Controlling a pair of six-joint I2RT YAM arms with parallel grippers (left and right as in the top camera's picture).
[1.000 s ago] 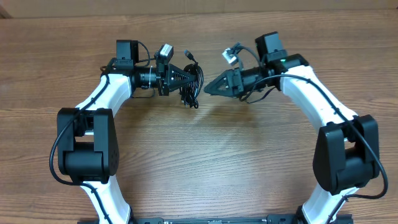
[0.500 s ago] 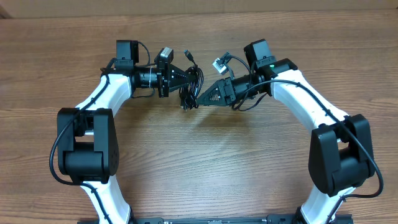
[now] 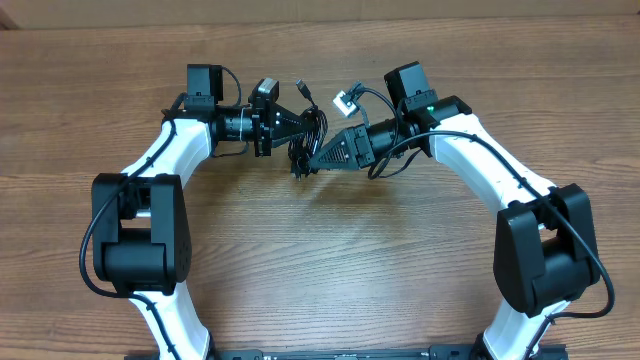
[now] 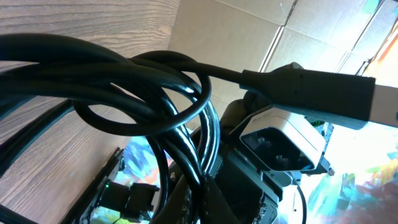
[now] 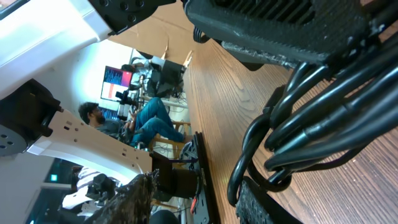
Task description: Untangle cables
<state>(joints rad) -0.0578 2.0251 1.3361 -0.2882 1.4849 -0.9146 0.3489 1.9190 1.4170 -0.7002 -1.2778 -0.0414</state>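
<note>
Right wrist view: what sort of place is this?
Probably a robotics lab or workshop: a seated person by a lit monitor in the background, and a wood-grain table as the work surface.

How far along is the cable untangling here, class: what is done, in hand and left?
Done: nothing visibly; the cables form one looped bundle. In hand: the left gripper is shut on that bundle, and the right gripper, open, sits at its loops. Left: separating every cord.

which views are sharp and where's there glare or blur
Overhead: evenly lit, sharp, faint shadow below the cables; left wrist: cables loom close, background blown out with colour fringes; right wrist: glossy highlights on cables, bright washed-out room behind.
</note>
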